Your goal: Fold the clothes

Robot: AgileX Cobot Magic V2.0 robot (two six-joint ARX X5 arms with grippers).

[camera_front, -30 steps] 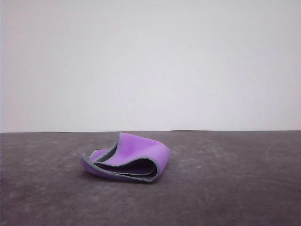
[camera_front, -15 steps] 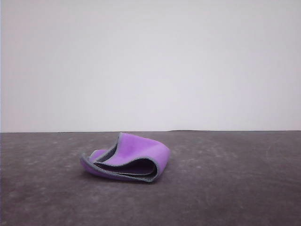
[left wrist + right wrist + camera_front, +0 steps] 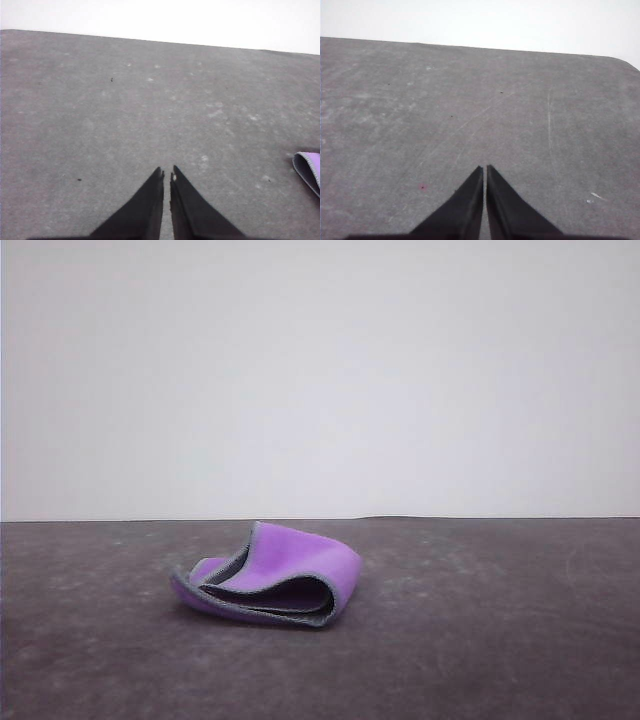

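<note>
Purple cloth [image 3: 268, 575] loosely folded on grey table [image 3: 500, 640] — grey edging outward, left hand [image 3: 166, 173] clenched empty, cloth corner off to one side — well apart, right hand [image 3: 485, 169] clenched empty over bare table.

The front view sits low, almost level with the table [image 3: 500, 640], facing forward to a pale wall [image 3: 320, 370]. Each wrist view looks slightly down over closed fingertips toward the table's far edge. The cloth [image 3: 275, 575] appears in front and left wrist [image 3: 310, 170] views.
</note>
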